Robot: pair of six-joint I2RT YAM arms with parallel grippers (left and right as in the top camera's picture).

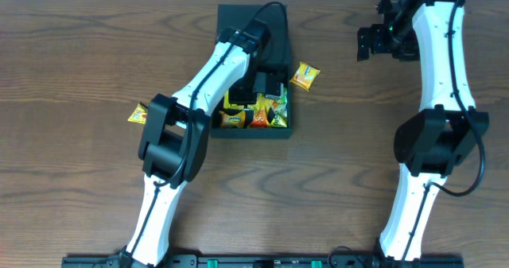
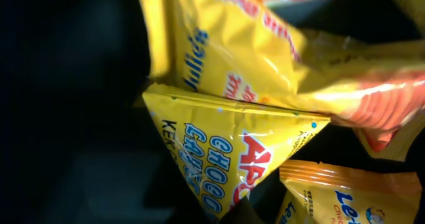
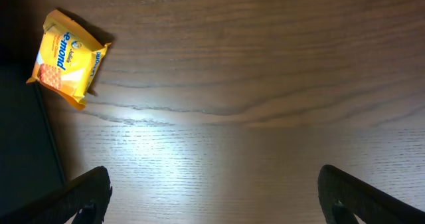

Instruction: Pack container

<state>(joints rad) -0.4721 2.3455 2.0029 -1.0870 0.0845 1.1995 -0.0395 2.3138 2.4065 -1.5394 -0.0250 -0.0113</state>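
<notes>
The dark container [image 1: 238,17] stands at the table's middle back with its lid open, and several yellow and orange snack packets [image 1: 253,117] lie in its front part. My left gripper [image 1: 266,85] reaches down into the container. Its wrist view is filled by a yellow packet [image 2: 232,151] among others [image 2: 345,197], and the jaws are too dark to read. My right gripper [image 1: 372,41] hangs open and empty above bare wood [image 3: 212,197] at the far right. A yellow packet [image 1: 304,75] lies just right of the container and shows in the right wrist view [image 3: 66,58].
Another yellow packet [image 1: 138,114] lies on the table left of the container, beside the left arm's elbow. The container's dark edge [image 3: 20,144] shows at the left of the right wrist view.
</notes>
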